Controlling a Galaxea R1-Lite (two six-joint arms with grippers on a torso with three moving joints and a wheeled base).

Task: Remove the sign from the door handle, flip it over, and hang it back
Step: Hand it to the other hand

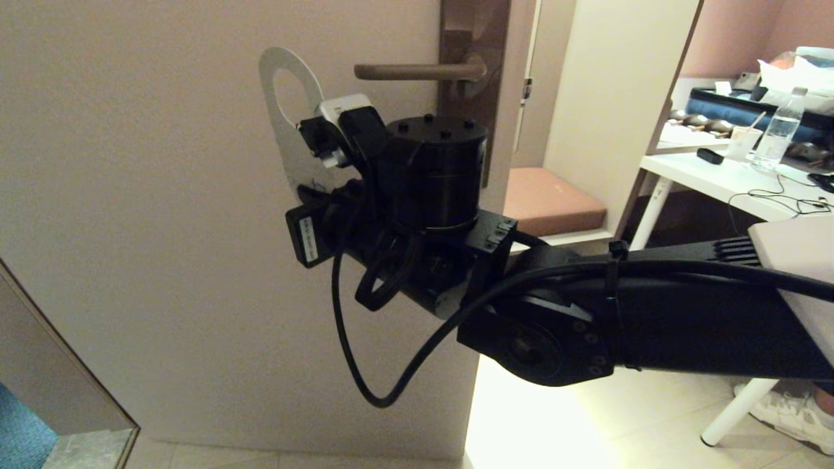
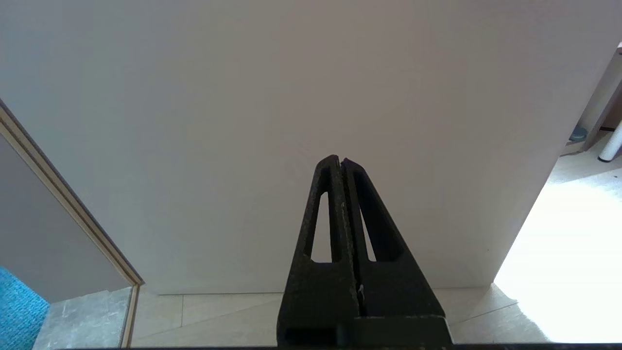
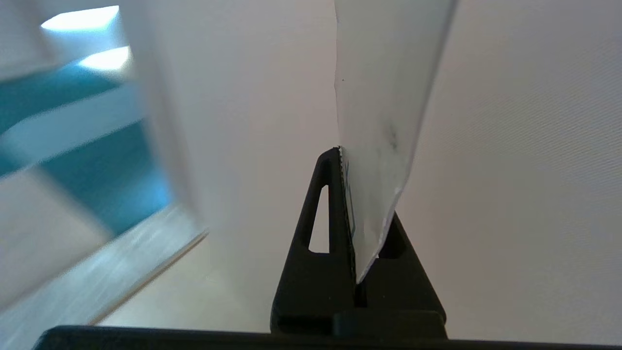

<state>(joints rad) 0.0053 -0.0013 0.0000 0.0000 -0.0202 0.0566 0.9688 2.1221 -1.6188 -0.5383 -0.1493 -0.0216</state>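
Observation:
The sign shows its pale grey-white face and is off the door handle. It stands upright just left of the lever's free end, round hole on top and level with the lever. My right gripper is shut on the lower part of the sign, which runs edge-on between the fingers. In the head view the wrist and its camera hide most of those fingers. The dark backplate sits at the door's right edge. My left gripper is shut on nothing, low in front of the door, outside the head view.
The pale door fills the left. Past its right edge are a brown cushioned seat, a white desk with a water bottle and cables, and a shoe. A framed panel edge stands low left.

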